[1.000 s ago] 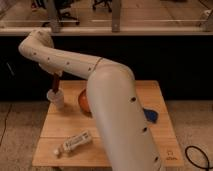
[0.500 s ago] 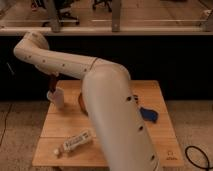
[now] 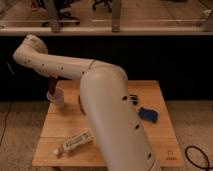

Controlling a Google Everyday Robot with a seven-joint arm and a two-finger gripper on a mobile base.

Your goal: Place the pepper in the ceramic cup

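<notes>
- The white arm [image 3: 105,110] rises from the desk's 6 o'clock edge. It bends toward 10 o'clock, turns at an elbow high on the left and drops down again.
- The wooden desk [image 3: 60,125] stands on a pale floor, in front of a dark wall.
- A round orange thing [image 3: 80,103] sits left of centre on the desk. Only a sliver of it shows beside the arm.
- A white tube [image 3: 75,142] lies flat near the desk's 7 o'clock corner, slanted.
- A blue thing [image 3: 148,115] lies toward the 3 o'clock side, well apart from the cup.
- The white cup [image 3: 58,96] stands upright near the 10 o'clock corner, just beside the orange thing.
- The hand [image 3: 54,80] hangs at the arm's end, right above the cup at its 11 o'clock side. I cannot tell whether it is spread or pressed together.
- The pepper [image 3: 50,90] shows as a slim dark red strip below the hand, at the cup's rim on the 10 o'clock side. I cannot tell whether it is inside the cup.
</notes>
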